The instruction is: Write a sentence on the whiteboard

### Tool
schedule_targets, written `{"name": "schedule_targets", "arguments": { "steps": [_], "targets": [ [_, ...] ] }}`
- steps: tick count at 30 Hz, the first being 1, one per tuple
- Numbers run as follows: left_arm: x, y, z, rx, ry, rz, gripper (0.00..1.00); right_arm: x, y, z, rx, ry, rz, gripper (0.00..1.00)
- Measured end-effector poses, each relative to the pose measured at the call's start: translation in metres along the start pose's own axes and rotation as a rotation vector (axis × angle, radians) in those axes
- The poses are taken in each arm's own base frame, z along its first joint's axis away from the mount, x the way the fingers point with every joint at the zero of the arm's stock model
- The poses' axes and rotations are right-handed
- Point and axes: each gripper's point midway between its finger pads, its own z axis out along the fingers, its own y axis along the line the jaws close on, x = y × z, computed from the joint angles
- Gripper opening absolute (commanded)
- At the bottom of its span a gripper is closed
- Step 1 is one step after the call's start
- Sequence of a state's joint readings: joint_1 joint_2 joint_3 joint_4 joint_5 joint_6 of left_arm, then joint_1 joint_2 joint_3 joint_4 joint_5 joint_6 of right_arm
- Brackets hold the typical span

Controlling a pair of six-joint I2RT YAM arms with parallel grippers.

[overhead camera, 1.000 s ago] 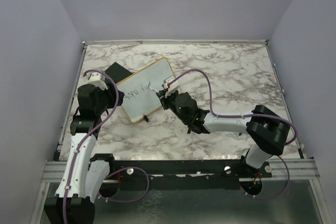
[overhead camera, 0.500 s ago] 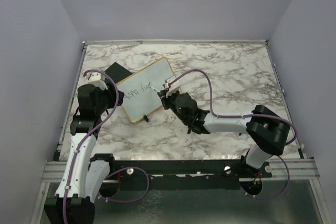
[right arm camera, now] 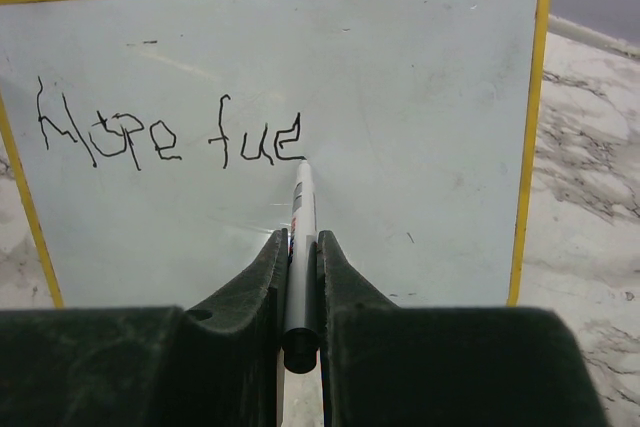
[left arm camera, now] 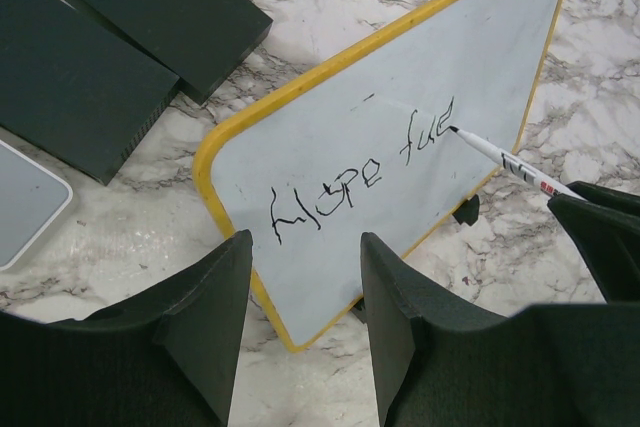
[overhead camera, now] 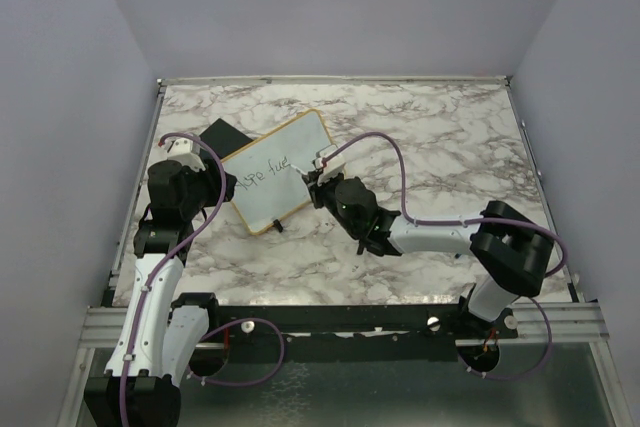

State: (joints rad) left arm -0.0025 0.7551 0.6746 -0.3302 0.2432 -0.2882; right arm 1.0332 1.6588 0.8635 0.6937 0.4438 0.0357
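Board: The small white rectangular whiteboard with a thin yellow-orange frame (overhead camera: 275, 172) sits on the left half of the grey-veined marble worktop (overhead camera: 430, 147), turned at an angle. Two flat black rectangular blocks (left arm camera: 150, 7) lie just past its far-left corner.

Writing: The thin dark handwritten sentence (right arm camera: 170, 132) reads roughly "Hope fue". That is two words, with plenty of bare white to their right, so I'd judge the line only partly done.

Right jaws: Clamped on a slim white marker pen (right arm camera: 300, 217), whose tip touches the board at the end of the last letter.

Left jaws: Spread apart and holding nothing, hanging over the board's near-left corner, which shows between them.

Risk, board shifting: Nothing grips the board, and it stands on little black feet. A hard or sideways stroke could skate or rock it and smear the letter.

Risk, pen slipping: The marker is pinched along a narrow barrel. Too much downward push could slide it back through the jaws and lift the tip off the board.

Risk, drifting line: The letters are uneven, so the next word may run toward the frame.

Hard to make out: From above, the pen tip is small but clear of the right arm. A pale rounded object (left arm camera: 25, 197) is cut off at the left wrist view's edge. I cannot tell whether the left jaws touch the frame.
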Motion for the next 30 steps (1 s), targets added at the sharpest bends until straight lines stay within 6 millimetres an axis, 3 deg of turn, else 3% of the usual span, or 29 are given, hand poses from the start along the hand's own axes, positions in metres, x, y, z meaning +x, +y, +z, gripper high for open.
{"name": "schedule_targets", "arguments": {
  "steps": [7,13,30],
  "targets": [
    [0.000,0.000,0.000,0.000,0.000,0.000,0.50,0.004,-0.006,-0.018,-0.017,0.006,-0.004,0.00],
    [0.000,0.000,0.000,0.000,0.000,0.000,0.50,-0.016,-0.010,-0.032,-0.025,-0.038,0.017,0.00],
    [0.000,0.000,0.000,0.000,0.000,0.000,0.50,-0.027,-0.003,-0.008,-0.020,-0.058,-0.020,0.00]
  ]
}}
